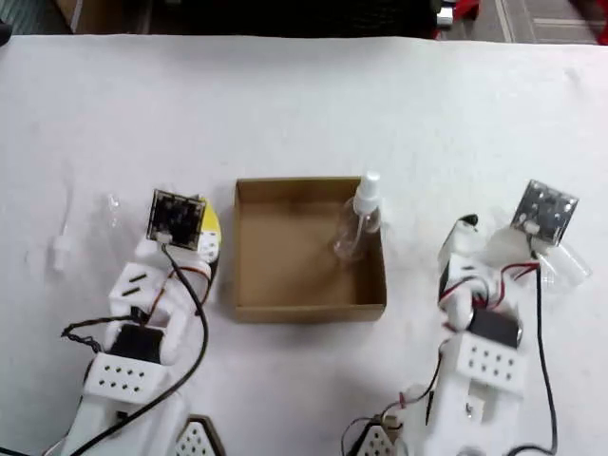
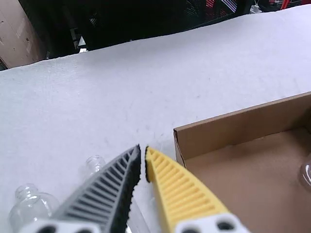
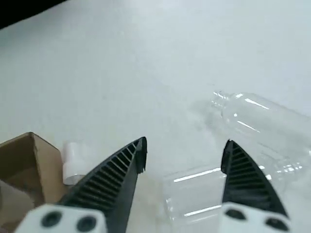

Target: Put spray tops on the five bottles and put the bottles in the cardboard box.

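Observation:
The cardboard box (image 1: 309, 249) sits mid-table and holds one clear bottle with a white spray top (image 1: 358, 223). My left gripper (image 2: 142, 155) is shut with nothing in it, its grey and yellow fingers meeting just off the box's left wall (image 2: 233, 126). Two topless clear bottles (image 2: 29, 204) (image 2: 95, 164) lie beside it. A loose spray top (image 1: 62, 249) lies at the far left. To the right of the box, my right gripper (image 3: 184, 148) is open over a lying clear bottle (image 3: 199, 194). Another topless bottle (image 3: 262, 119) lies just beyond.
White cloth covers the table (image 1: 304, 104), with wide free room behind the box. The arm bases (image 1: 123, 370) (image 1: 484, 356) stand near the front edge. A dark floor lies past the far edge.

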Robot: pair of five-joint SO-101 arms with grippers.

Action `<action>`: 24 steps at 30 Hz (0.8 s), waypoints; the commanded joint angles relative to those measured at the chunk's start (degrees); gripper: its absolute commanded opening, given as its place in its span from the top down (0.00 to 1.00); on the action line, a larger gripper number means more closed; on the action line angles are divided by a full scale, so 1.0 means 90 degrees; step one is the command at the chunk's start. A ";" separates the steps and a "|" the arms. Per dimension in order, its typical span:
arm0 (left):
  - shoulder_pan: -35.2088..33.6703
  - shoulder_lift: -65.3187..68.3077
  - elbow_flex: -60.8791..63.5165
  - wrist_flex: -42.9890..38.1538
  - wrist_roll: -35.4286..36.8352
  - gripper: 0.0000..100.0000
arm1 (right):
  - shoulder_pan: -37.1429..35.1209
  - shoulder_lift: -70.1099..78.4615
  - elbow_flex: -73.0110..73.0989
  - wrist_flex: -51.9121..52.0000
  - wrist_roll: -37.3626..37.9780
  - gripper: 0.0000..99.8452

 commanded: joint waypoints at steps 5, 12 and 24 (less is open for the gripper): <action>0.0083 -0.0132 -0.0068 -0.0107 -0.0049 0.98 | 0.0093 0.0620 -0.0860 0.0122 0.0606 0.84; 0.0093 -0.0142 -0.0068 -0.0107 -0.0049 0.98 | -0.1021 -0.0415 -0.1592 0.2095 0.1319 0.81; 0.0093 -0.0142 -0.0068 -0.0107 -0.0049 0.98 | -0.3805 -0.0777 -0.1368 0.2584 0.1651 0.77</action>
